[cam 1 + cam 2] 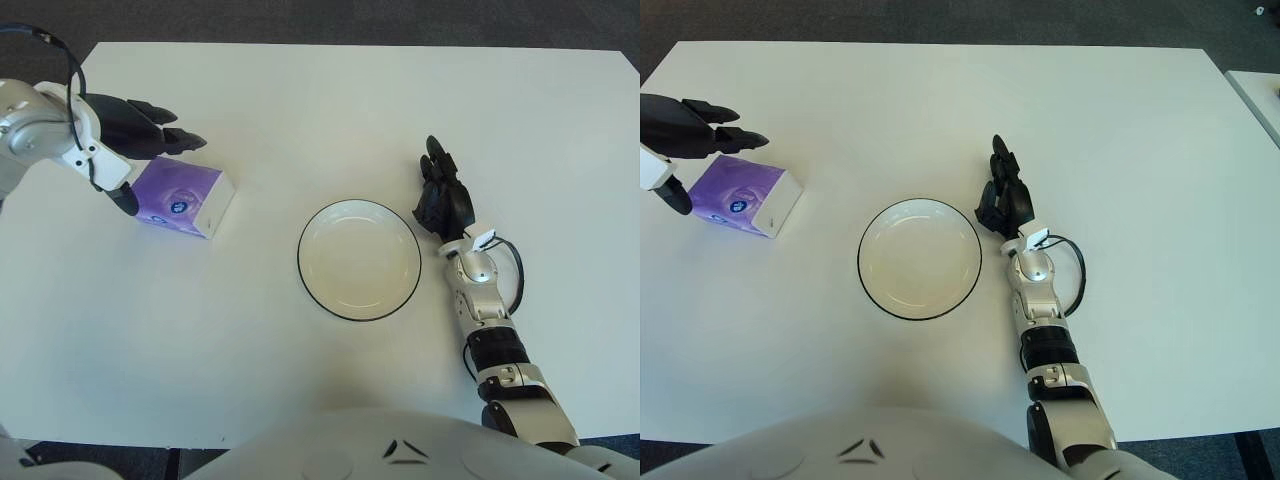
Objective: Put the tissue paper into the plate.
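Purple tissue pack (178, 199) lies on the table (330, 90) well left of the plate (359, 259), so the left hand (118, 140), fingers (172, 142) apart around it, should close firmly before lifting, while the right hand (443, 195) shows just right of the plate.

A purple tissue pack (180, 199) with a white end lies flat near the table's left edge, turned at a slant. The plate (359, 259), round, white, dark-rimmed and bare, sits near the table's middle, toward the front edge, well apart from the pack.
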Motion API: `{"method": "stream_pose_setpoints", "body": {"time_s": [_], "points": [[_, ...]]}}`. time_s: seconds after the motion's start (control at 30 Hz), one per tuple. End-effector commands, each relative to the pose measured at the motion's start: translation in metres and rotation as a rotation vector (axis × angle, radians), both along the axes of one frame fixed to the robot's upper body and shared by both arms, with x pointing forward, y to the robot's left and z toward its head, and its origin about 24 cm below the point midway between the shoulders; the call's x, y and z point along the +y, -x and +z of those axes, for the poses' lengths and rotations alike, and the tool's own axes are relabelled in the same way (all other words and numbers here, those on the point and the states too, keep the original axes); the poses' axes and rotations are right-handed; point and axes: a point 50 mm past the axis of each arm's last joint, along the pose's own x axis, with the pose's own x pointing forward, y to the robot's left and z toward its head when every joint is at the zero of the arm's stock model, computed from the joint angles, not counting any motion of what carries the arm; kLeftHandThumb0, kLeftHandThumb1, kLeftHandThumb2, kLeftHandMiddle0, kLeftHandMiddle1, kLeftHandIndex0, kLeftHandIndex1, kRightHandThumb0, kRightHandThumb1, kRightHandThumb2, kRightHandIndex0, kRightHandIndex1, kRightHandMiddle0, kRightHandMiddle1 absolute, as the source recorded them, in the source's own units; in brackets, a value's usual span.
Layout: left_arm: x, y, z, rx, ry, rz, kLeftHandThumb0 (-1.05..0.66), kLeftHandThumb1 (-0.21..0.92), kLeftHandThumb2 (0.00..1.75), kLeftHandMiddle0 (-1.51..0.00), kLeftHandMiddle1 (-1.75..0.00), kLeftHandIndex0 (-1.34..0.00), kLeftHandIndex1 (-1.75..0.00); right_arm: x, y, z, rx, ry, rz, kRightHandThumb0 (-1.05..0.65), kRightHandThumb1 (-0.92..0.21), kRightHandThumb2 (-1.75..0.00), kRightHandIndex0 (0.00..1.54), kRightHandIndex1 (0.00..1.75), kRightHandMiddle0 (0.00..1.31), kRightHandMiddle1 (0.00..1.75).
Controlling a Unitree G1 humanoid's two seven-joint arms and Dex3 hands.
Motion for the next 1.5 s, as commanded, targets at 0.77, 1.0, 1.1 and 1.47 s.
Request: {"method": "stream_pose_setpoints", "body": {"time_s": [0.77,1.0,1.1,1.47], "points": [[-0.002,-0.005,-0.017,0.027,0.001,-0.016,-1.04,0.89,0.01,0.0,0.0,0.0,0.0,-0.008,0.039,-0.08,0.408,0.024,-0.033,-0.85,-0.92,-1.05,0.0,0.0,0.0,0.02],[-0.001,-0.01,-0.025,0.028,0.013,-0.017,-1.05,0.89,0.01,0.0,0.0,0.0,0.0,-0.008,0.039,-0.08,0.404,0.013,-0.034,-0.85,-0.92,-1.05,0.0,0.0,0.0,0.02],[-0.002,-0.014,-0.032,0.031,0.025,-0.02,-1.05,0.89,0.01,0.0,0.0,0.0,0.0,-0.007,0.039,-0.08,0.403,0.01,-0.036,-0.85,-0.92,-1.06,0.0,0.0,0.0,0.02],[0.001,-0.026,-0.069,0.039,0.047,-0.003,-1.05,0.89,0.01,0.0,0.0,0.0,0.0,-0.007,0.042,-0.08,0.396,0.008,-0.043,-0.85,-0.92,-1.06,0.0,0.0,0.0,0.02]]}}
